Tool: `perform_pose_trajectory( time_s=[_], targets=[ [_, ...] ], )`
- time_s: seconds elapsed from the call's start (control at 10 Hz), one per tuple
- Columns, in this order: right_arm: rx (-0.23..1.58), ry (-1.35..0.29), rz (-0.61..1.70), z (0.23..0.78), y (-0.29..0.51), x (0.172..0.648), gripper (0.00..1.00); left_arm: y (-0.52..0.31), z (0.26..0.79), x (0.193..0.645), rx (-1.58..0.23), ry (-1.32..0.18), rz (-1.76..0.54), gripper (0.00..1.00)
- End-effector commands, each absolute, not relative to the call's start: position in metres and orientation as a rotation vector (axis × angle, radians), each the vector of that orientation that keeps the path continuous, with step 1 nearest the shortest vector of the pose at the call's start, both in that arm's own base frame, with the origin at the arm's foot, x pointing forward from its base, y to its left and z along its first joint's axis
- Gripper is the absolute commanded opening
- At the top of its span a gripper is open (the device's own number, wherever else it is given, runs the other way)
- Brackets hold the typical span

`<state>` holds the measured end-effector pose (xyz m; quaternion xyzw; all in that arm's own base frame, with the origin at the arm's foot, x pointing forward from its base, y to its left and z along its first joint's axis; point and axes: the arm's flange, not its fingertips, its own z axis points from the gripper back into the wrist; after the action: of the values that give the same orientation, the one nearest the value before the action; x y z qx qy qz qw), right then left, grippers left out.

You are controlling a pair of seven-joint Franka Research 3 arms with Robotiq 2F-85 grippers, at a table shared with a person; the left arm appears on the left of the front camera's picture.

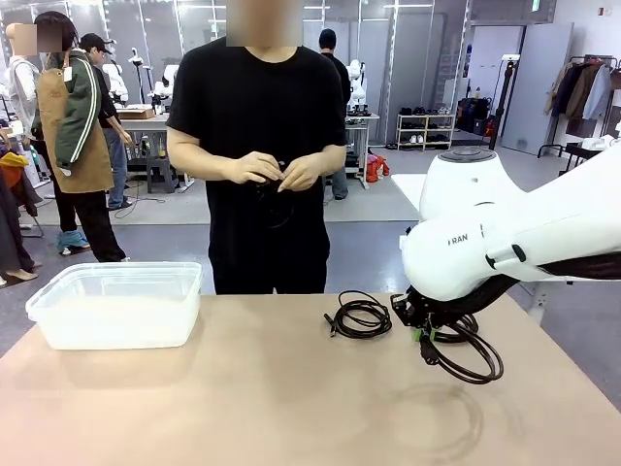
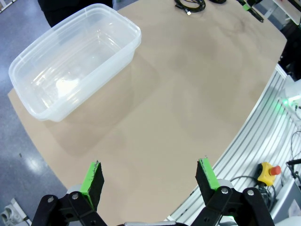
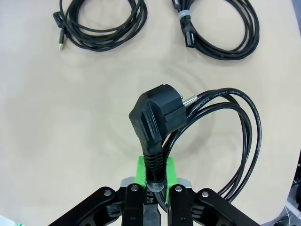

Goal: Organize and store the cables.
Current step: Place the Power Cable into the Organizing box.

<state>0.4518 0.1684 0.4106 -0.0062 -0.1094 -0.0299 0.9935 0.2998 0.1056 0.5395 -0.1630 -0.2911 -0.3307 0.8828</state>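
the right claw (image 3: 156, 173) pinches a black power cord (image 3: 157, 115) just below its plug, the loops drooping above the table (image 3: 61, 122). a coiled cable (image 3: 94, 43) and a tied cable (image 3: 190, 36) lie beyond it. the left claw (image 2: 150, 176) hangs spread near a clear tub (image 2: 75, 61).

You had the right gripper (image 3: 155, 176) pinched tight on the neck of a black cable (image 3: 207, 104) just under its angled plug (image 3: 157, 115), its loops trailing to one side. Farther off on the table (image 3: 61, 122) lay two more coiled cables, one bare (image 3: 101, 23) and one with a pale tie (image 3: 225, 28).
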Motion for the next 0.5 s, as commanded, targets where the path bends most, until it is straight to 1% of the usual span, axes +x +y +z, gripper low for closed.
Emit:
perform_pose_trajectory(
  time_s=[0.0, 0.4],
  targets=[
    [-0.012, -0.216, -0.073, 0.4099, 0.1624, 0.4542, 0.14, 0.1067, 0.5416, 0.3002, -0.342, -0.606, -0.703, 1.0],
    [-0.012, -0.216, -0.073, 0.4099, 0.1624, 0.4542, 0.14, 0.1067, 0.5416, 0.3002, -0.342, -0.606, -0.703, 1.0]
  ],
)
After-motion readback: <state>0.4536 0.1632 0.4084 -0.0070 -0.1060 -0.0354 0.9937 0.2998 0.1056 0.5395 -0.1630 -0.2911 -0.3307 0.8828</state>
